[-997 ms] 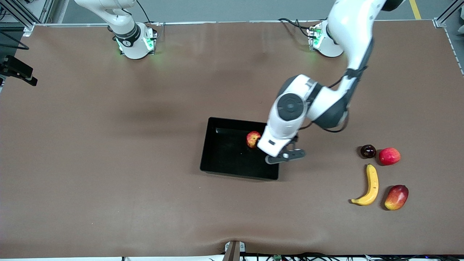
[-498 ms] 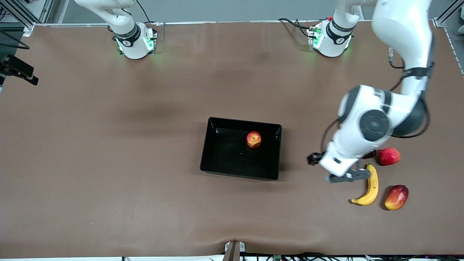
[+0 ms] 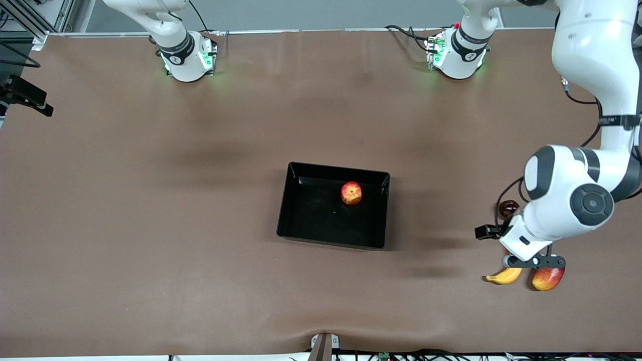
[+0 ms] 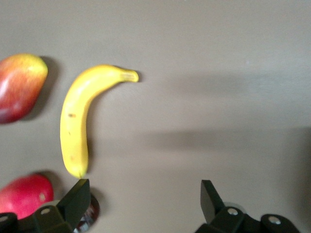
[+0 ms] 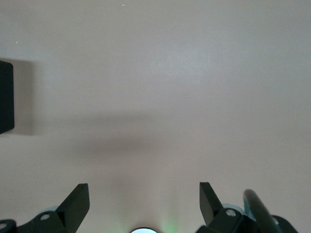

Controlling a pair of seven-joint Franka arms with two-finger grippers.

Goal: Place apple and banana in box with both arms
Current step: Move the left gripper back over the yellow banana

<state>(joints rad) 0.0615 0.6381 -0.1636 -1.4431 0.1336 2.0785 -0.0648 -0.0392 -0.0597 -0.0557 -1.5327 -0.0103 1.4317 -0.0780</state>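
The apple [image 3: 351, 193] lies inside the black box [image 3: 311, 218] at the table's middle. The banana [image 3: 503, 276] lies near the left arm's end of the table, partly hidden under my left gripper [image 3: 534, 261]. In the left wrist view the whole banana [image 4: 77, 121] shows. There my left gripper [image 4: 143, 191] is open and empty, up in the air over bare table beside the banana's end. My right gripper [image 5: 142, 191] is open and empty over bare table; it shows at the left edge of the front view. The right arm waits by its base [image 3: 183, 55].
A red-yellow mango [image 3: 546, 279] lies beside the banana, and a small dark fruit [image 3: 509, 206] lies farther from the front camera. The left wrist view also shows the mango [image 4: 19, 85], a smooth red fruit [image 4: 22, 194] and the dark fruit [image 4: 90, 213]. A box corner [image 5: 6, 97] shows in the right wrist view.
My left arm has swung from the box to over the fruits at its end of the table. The apple stays in the box. The right arm has not moved.
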